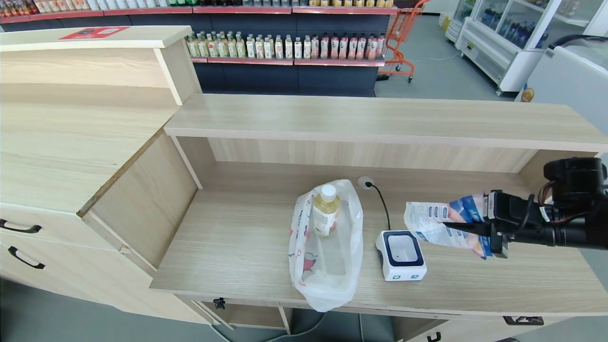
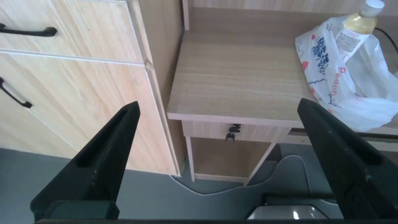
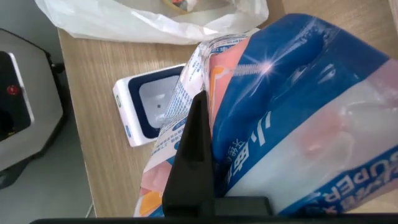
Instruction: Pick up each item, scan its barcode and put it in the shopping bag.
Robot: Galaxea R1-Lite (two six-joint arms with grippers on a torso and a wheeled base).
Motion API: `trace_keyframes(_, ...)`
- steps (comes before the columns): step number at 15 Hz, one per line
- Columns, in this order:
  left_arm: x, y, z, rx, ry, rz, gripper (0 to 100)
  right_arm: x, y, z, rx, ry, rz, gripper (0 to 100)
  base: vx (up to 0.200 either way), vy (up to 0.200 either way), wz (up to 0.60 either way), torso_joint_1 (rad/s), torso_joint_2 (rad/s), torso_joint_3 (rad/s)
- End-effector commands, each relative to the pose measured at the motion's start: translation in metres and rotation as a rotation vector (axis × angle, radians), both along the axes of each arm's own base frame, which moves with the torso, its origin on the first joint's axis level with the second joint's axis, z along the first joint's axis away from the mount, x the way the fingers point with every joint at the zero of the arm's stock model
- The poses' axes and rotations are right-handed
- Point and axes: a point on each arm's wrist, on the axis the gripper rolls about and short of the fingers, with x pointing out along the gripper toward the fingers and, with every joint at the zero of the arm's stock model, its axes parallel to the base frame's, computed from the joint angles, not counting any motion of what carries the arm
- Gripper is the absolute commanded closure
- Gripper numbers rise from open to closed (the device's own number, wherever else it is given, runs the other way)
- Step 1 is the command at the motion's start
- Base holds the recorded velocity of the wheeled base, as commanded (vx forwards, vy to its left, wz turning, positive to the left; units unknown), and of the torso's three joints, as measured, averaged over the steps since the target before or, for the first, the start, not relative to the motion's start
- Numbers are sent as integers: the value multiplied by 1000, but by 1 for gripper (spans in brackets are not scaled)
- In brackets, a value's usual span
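In the head view a bottle (image 1: 326,209) stands inside the shopping bag (image 1: 332,285) on the bench (image 1: 228,247), so that item looks finished. A blue-and-white packet (image 1: 427,219) is the one in hand, clamped in the right claw (image 1: 458,226) and held in the air just beside the scanner (image 1: 401,255), to its right and not over its window. Scanning and bagging it appear left to do. In the left wrist view the left claw (image 2: 219,112) hangs empty with its fingers wide apart, off the bench's front corner and well apart from the bag. The right wrist view shows a dark finger (image 3: 196,155) pressed across the packet, with the scanner on the bench beyond it.
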Motion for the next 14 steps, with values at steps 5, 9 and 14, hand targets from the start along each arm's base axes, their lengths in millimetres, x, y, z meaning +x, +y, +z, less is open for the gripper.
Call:
trace_keyframes(5,0,0,0,0,0,0,0,24,-15,-37,-44,-41,136,100,0,0,0,0,0,0)
trace_keyframes(9,0,0,0,0,0,0,0,35,-9,-55,-99,-42,218,100,0,0,0,0,0,0)
trace_keyframes(14,0,0,0,0,0,0,0,53,4,-53,-137,-100,295,100,0,0,0,0,0,0)
